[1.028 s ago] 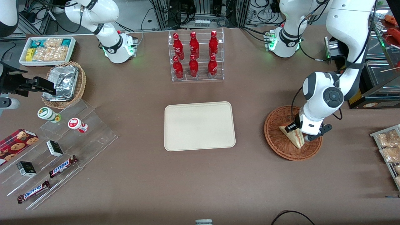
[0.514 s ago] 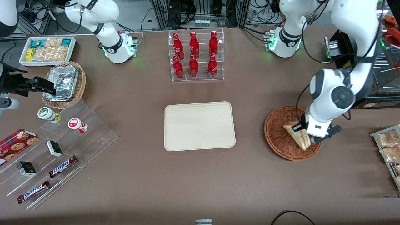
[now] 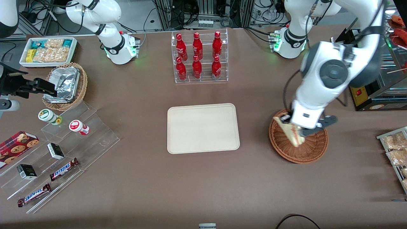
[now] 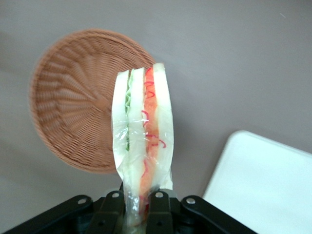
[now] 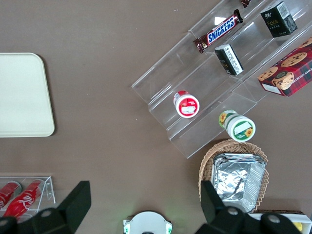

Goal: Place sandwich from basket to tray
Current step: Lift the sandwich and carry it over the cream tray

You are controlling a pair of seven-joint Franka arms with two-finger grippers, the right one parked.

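Note:
My left gripper is shut on the sandwich, a wrapped wedge of white bread with red, orange and green filling, and holds it lifted above the reddish-brown wicker basket. In the left wrist view the sandwich stands up between the gripper fingers, with the basket below it and nothing in the basket. The cream-beige tray lies in the middle of the table, toward the parked arm's end from the basket, with nothing on it. A corner of the tray also shows in the left wrist view.
A clear rack of red bottles stands farther from the front camera than the tray. Bagged snacks lie at the working arm's end. Acrylic steps with candy bars, a tan basket of foil containers and a white snack bin lie at the parked arm's end.
My gripper has risen out of the basket with the sandwich and shifted a little toward the tray. The basket is now left without the sandwich.

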